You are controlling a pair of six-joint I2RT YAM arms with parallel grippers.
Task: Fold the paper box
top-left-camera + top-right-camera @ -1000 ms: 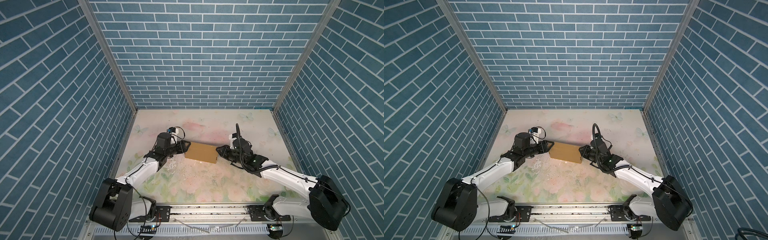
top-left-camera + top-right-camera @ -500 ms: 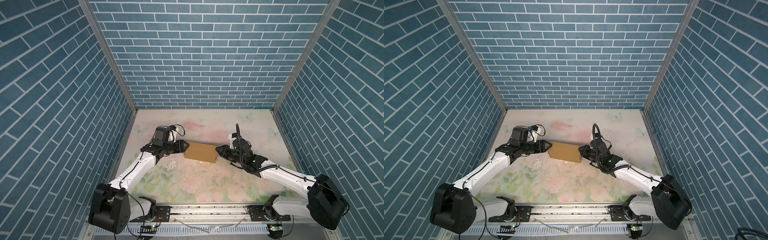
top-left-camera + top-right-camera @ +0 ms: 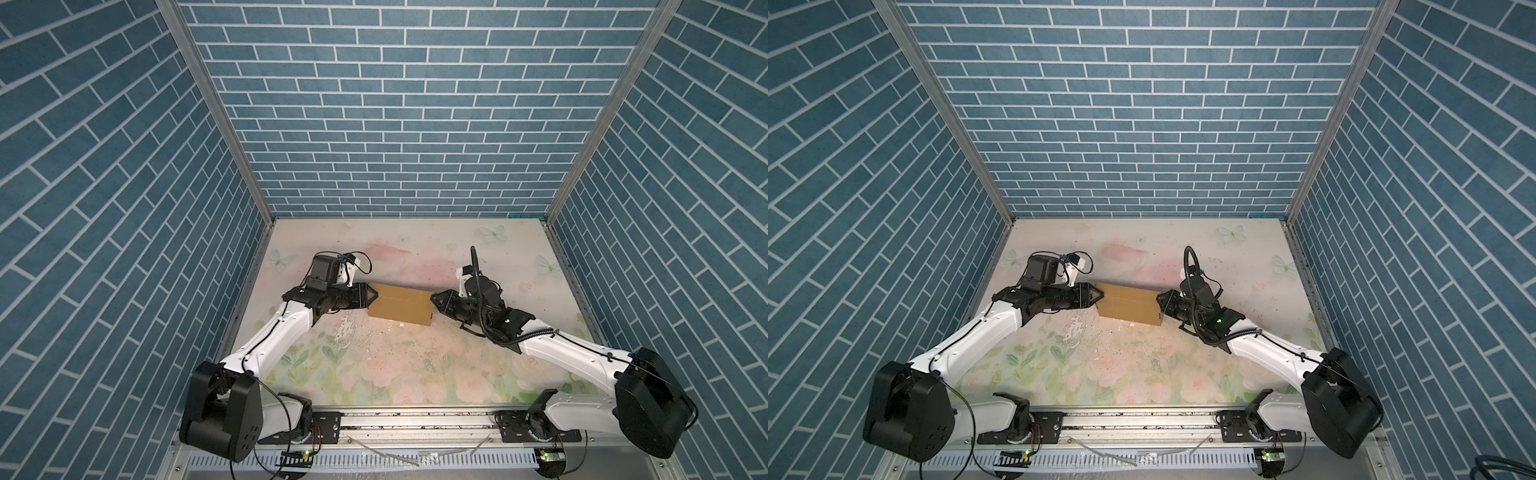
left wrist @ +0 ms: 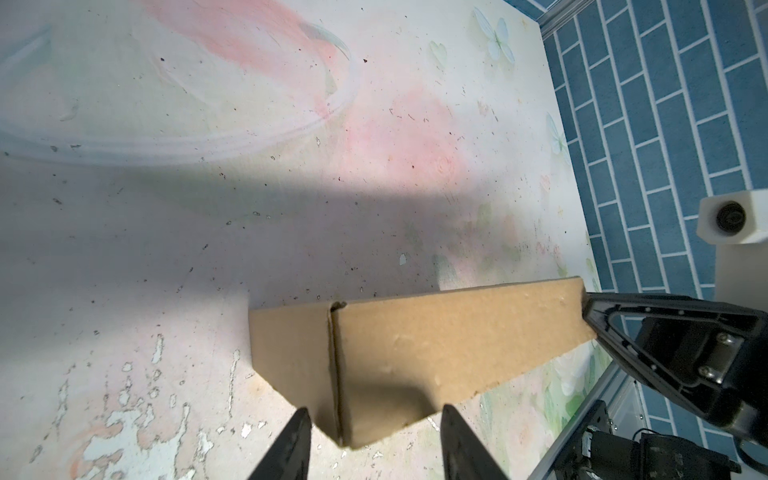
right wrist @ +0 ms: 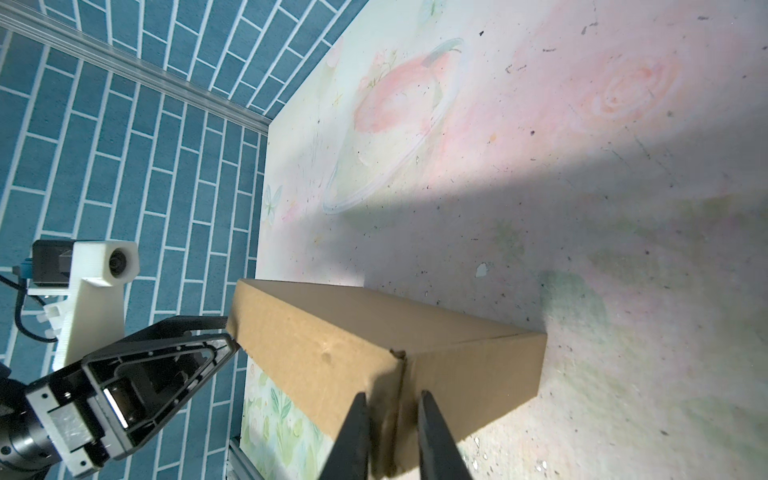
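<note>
Brown corrugated card sits between the fingers of my left gripper [image 4: 374,408]. Its jaws stand about half apart astride one corner of the paper box [image 4: 436,349], and I cannot tell whether the pads press it. My right gripper [image 5: 392,392] has its jaws nearly together, pinching the folded edge at the opposite end. Only the wrist views show the small notch in the seam at each of those two corners. In both top views the jaw gaps are too small to read, but the whole layout shows. The box [image 3: 399,305] lies closed on the floral table [image 3: 374,374], a little toward 12 o'clock of its middle. My left gripper is at the box's 9 o'clock end and my right at its 3 o'clock end.
</note>
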